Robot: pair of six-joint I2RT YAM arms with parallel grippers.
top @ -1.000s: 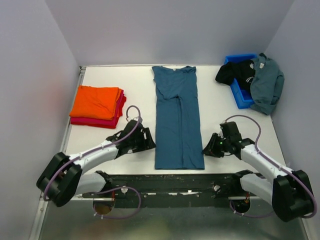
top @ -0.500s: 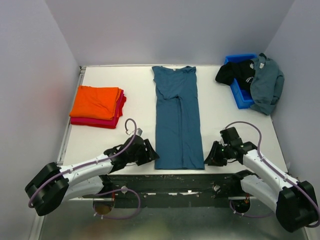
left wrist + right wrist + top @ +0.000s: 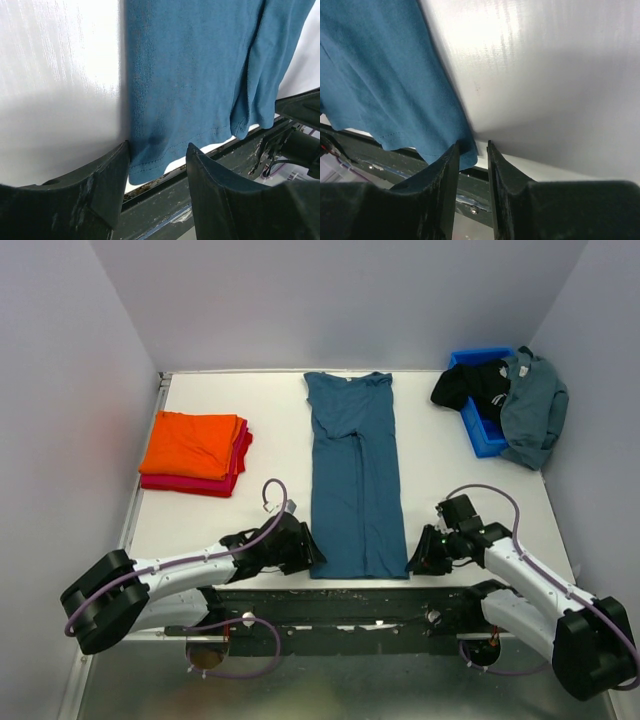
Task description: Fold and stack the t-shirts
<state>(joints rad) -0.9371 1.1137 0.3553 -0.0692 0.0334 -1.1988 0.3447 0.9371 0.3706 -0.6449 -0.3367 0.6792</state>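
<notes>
Teal t-shirt (image 3: 355,480) hem corners sit inside open left tool (image 3: 159,150), narrower right tool (image 3: 472,146)

A dark teal t-shirt (image 3: 355,480) lies folded into a long strip down the middle of the white tabletop (image 3: 270,410), collar toward the top of the frame. The left claw (image 3: 308,555) sits at its lower left corner, the right claw (image 3: 417,558) at its lower right corner. At centre left, an orange t-shirt (image 3: 193,443) rests folded on a crimson t-shirt (image 3: 190,483). In the upper right, a black t-shirt (image 3: 475,385) and a grey-blue t-shirt (image 3: 535,405) drape over a blue bin (image 3: 483,440).
</notes>
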